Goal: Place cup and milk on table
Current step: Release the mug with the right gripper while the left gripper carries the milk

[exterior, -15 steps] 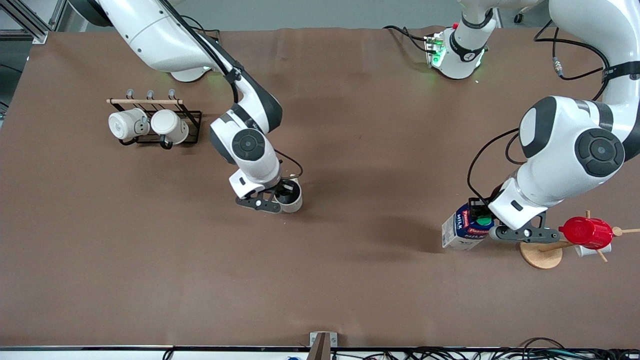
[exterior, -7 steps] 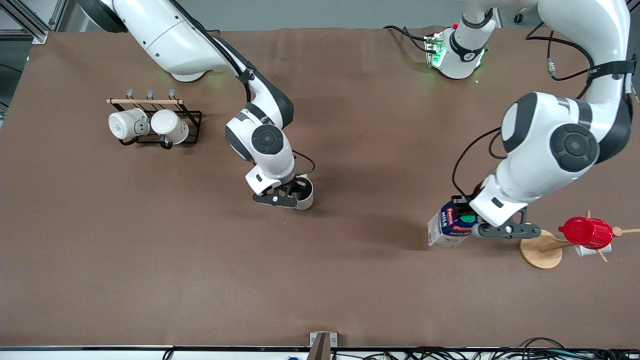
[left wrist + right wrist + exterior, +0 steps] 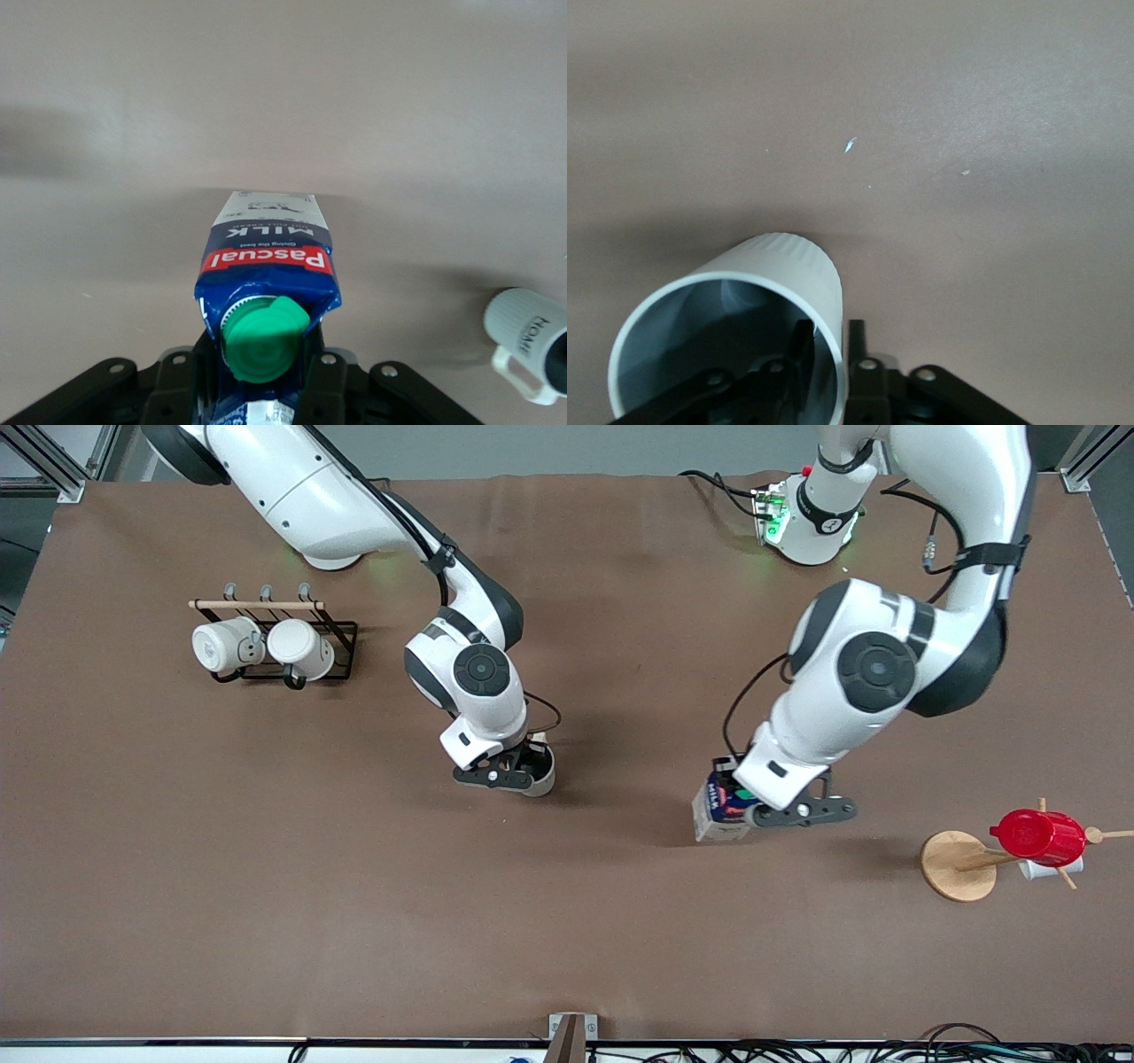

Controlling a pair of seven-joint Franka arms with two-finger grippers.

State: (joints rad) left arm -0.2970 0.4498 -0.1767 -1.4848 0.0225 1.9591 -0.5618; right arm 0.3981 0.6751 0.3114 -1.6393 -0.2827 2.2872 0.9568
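Note:
The cream-white cup (image 3: 543, 779) stands upright near the middle of the brown table (image 3: 567, 930). My right gripper (image 3: 524, 769) is opening at its rim, one finger inside and one outside. The right wrist view shows the cup's wall (image 3: 793, 270) between the gripper's parted fingers. I cannot tell whether the cup touches the table. My left gripper (image 3: 742, 804) is shut on the top of the blue and white milk carton (image 3: 711, 817), upright and low over the table. The left wrist view shows the milk (image 3: 266, 257) with its green cap, the gripper (image 3: 263, 372) and the cup (image 3: 530, 343) farther off.
A black wire rack (image 3: 341, 633) with two white mugs (image 3: 257, 646) stands toward the right arm's end. A wooden mug tree (image 3: 955, 865) with a red cup (image 3: 1038, 836) stands toward the left arm's end. Cables run along the table's near edge.
My left gripper has carried the milk away from the wooden mug tree toward the table's middle. My right gripper has moved the cup a little toward the left arm's end.

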